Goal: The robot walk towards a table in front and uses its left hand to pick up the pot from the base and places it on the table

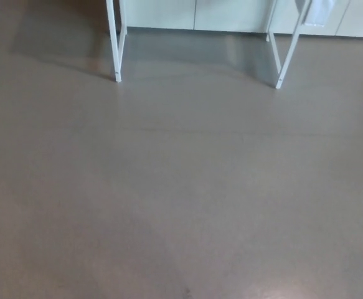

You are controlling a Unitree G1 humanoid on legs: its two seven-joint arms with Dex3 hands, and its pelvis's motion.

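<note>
Nearest, bare grey-brown floor fills the view. Farther on, the table shows only two white legs, well apart. Pale cabinets stand behind them. Left hand, right hand and pot are out of frame; finger state cannot be told.

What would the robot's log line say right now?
stage: approach | view: grey-brown floor, white table legs ahead | pot: not in view | robot hands: not in view

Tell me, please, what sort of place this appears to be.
Probably an indoor room, perhaps a lab or office: a smooth grey-brown floor, white table legs and pale cabinet fronts behind them.
</note>
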